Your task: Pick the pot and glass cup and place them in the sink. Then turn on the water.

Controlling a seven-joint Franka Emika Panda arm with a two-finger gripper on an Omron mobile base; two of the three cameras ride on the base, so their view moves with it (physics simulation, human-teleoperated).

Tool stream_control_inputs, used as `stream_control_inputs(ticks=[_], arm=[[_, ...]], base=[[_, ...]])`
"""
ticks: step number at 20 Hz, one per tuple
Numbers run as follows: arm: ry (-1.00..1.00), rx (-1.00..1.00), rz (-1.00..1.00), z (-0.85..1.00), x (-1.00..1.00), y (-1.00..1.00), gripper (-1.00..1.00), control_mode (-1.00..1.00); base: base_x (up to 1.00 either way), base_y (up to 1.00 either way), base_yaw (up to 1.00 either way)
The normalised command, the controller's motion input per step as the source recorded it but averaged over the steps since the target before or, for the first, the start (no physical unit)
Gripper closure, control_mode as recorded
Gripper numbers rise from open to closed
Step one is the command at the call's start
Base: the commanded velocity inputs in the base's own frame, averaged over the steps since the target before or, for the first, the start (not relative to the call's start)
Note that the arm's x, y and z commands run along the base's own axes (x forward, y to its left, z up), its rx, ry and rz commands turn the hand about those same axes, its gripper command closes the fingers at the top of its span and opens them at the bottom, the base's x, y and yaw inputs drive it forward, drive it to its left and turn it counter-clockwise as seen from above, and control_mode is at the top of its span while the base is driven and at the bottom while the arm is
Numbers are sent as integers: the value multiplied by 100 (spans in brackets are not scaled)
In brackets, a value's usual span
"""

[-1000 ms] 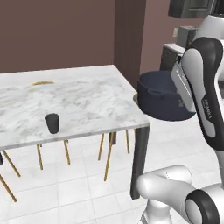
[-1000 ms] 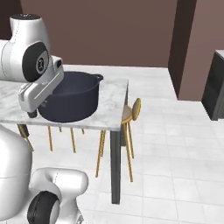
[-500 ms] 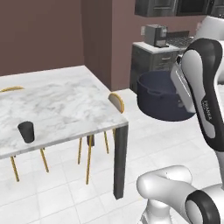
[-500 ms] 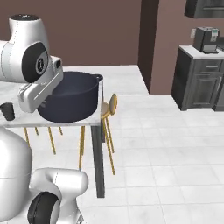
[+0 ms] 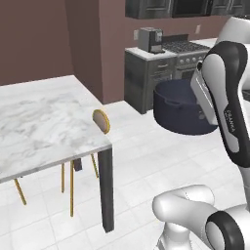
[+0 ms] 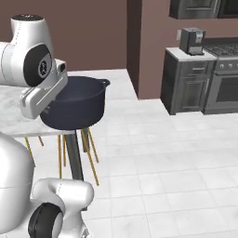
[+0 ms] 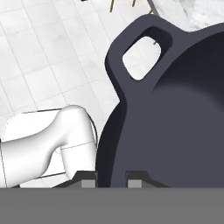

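Observation:
The dark navy pot (image 5: pixel 179 108) hangs in the air off the table, carried by my arm; it also shows in the right base view as the pot (image 6: pixel 74 104). In the hand view the pot (image 7: pixel 175 109) is close up, one loop handle at the top. My gripper (image 7: pixel 111 179) is shut on the pot's rim, with one fingertip (image 7: pixel 89 179) outside the wall and the other inside. The glass cup, the sink and the water are out of view.
The white marble table (image 5: pixel 44 127) with a dark leg stands at the left, a yellow chair (image 5: pixel 101 120) tucked at its corner. Ahead are a dark cabinet (image 6: pixel 188 79) with a coffee machine (image 6: pixel 191 41) and a stove (image 5: pixel 188 49). White tiled floor lies between.
The whole picture has swung as the base turned: the table slid left, the cup left the frame, and the dark kitchen units came in. The pot stays in my grip.

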Motion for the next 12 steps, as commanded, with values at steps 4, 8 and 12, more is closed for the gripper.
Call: stream_control_inputs(ticks=[4,8,12], arm=[[0,0,0,0,0,0,100,100],[0,0,0,0,0,0,100,100],[0,0,0,0,0,0,100,100]], base=[[0,-55,-28],[0,-52,-36],[0,-34,-47]])
